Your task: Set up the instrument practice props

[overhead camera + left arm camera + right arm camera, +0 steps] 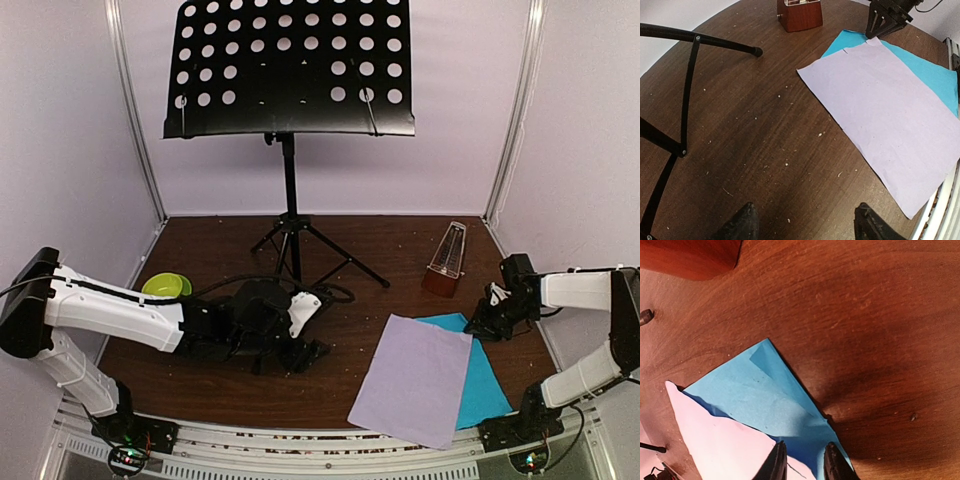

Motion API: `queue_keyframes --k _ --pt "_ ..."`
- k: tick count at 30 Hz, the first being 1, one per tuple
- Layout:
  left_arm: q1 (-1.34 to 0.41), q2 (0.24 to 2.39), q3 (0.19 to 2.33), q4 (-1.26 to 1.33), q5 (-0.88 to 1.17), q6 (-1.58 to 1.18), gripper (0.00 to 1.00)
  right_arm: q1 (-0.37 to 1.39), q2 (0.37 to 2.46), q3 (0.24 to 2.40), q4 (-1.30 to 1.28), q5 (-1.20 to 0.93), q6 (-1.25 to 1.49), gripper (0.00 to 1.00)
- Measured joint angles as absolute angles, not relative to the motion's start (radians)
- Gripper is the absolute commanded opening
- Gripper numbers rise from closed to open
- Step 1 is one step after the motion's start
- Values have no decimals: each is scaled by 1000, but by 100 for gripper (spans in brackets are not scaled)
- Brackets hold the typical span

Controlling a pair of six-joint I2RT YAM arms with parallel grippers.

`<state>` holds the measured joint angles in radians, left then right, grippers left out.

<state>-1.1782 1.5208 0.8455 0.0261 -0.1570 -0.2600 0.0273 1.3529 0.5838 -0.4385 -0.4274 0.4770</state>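
Lime-green bowl (165, 285): sits far left beside your left arm. It is not a prop, so leave it.
Music stand (290, 118): upright at the back middle, desk bare. I judge the sheets belong there.
Left gripper (802, 227): spread wide and holding nothing, low over bare wood between the stand's legs and the sheets. Park it clear.
Lilac sheet (880, 110): flat at the front right, covering most of the cyan one.
Metronome (447, 252): standing just behind the sheets, near your right arm. Swing around it.
Cyan sheet (760, 385): under the lilac, its far corner poking out.
Right gripper (804, 462): tips at that corner, jaws nearly together. I cannot tell whether they pinch paper. Confirm only one sheet is caught, then lift slowly so it peels free without dragging the other.
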Motion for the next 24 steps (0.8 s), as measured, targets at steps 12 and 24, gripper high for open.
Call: queue_keyframes --k 12,24 --pt "-1178 1521 846 26 -180 -261 67 27 1326 542 -430 -525 473 24" --pt "-1178 1521 846 26 -182 -268 67 28 1323 524 -421 -577 463 0"
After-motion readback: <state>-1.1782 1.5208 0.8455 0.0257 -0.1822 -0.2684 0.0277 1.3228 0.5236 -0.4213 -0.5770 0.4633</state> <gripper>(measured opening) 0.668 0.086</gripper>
